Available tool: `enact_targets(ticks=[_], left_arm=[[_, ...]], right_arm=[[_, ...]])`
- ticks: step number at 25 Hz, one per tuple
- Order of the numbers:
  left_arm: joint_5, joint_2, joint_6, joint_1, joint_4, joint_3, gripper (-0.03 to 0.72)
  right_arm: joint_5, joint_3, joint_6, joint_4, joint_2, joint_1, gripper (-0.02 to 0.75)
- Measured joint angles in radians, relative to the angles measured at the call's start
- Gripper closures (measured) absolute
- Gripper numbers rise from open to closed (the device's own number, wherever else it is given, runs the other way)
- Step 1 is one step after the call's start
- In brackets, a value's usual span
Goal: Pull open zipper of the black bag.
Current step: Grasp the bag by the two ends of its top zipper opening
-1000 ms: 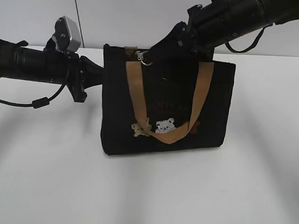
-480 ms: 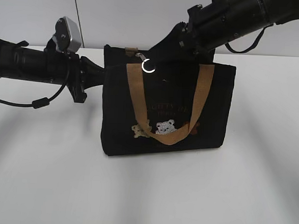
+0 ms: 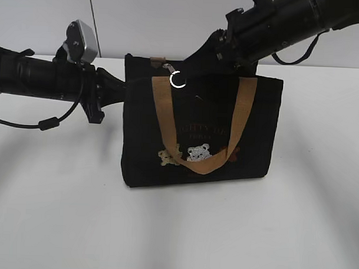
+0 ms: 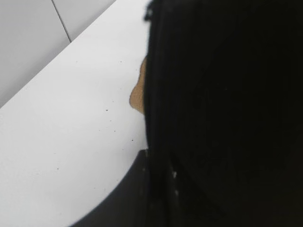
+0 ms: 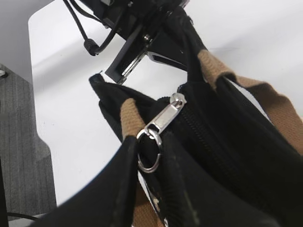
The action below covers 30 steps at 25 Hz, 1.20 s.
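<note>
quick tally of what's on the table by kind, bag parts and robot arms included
black bag: 1
tan handles: 2
zipper pull with metal ring: 1
small bear figures: 3
robot grippers: 2, the left gripper and the right gripper
Total: 9

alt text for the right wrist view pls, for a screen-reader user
Close-up from above of the black bag with its zipper running along the top, a silver clasp and round metal ring dangling loose at its end between tan webbing handles. Behind, the left gripper meets the bag's far end over a white table.
</note>
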Motion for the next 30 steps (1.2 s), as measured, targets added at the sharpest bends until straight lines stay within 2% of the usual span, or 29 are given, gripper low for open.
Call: enact_targets(ticks=[6,15,30], left_arm=[[0.000,0.000,0.000,0.000,0.000,0.000,0.669],[0.000,0.000,0.000,0.000,0.000,0.000,0.669],[0.000,0.000,0.000,0.000,0.000,0.000,0.669]], right_arm=[[-0.046,0.000,0.009,0.029,0.000,0.000,0.580],[-0.034,0.000,0.014,0.089,0.028,0.000,0.561],[-0.012,0.000,0.052,0.033,0.028,0.001,0.561]])
